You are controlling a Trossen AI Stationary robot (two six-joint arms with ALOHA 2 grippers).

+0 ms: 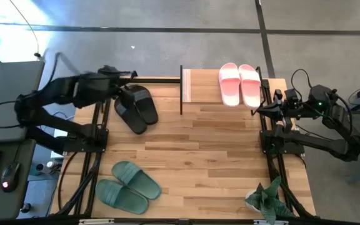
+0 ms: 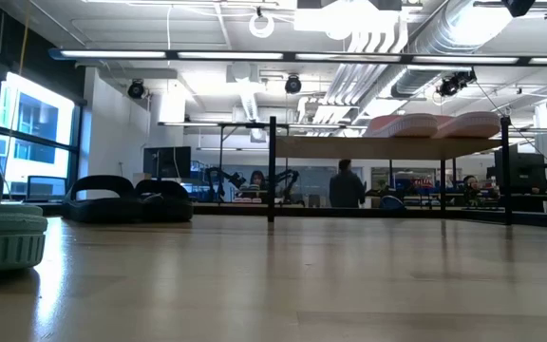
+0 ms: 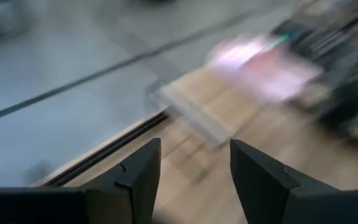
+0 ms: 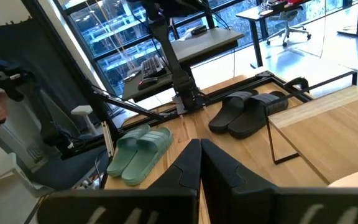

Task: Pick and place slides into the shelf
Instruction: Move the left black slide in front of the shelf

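Note:
The pink slides (image 1: pixel 240 84) lie side by side, soles down, on the shelf (image 1: pixel 190 85) at the table's far edge; the low view shows them on its plank top (image 2: pixel 432 124). On the tabletop at the far left lie the black slides (image 1: pixel 137 108), and the dark green slides (image 1: pixel 127 186) are at the near left. My left gripper (image 1: pixel 130 76) hangs raised above the table's far left corner, beyond the black slides, open with nothing between its fingers (image 3: pixel 194 149). My right gripper (image 1: pixel 255 110) waits at the right edge, shut and empty (image 4: pixel 199 144).
A small potted plant (image 1: pixel 265 199) stands at the near right corner. Bare tabletop (image 1: pixel 217 156) stretches between the slides and the right arm. A desk with a keyboard and mouse (image 1: pixel 5 184) sits off the left edge. People (image 2: pixel 347 185) show in the room beyond.

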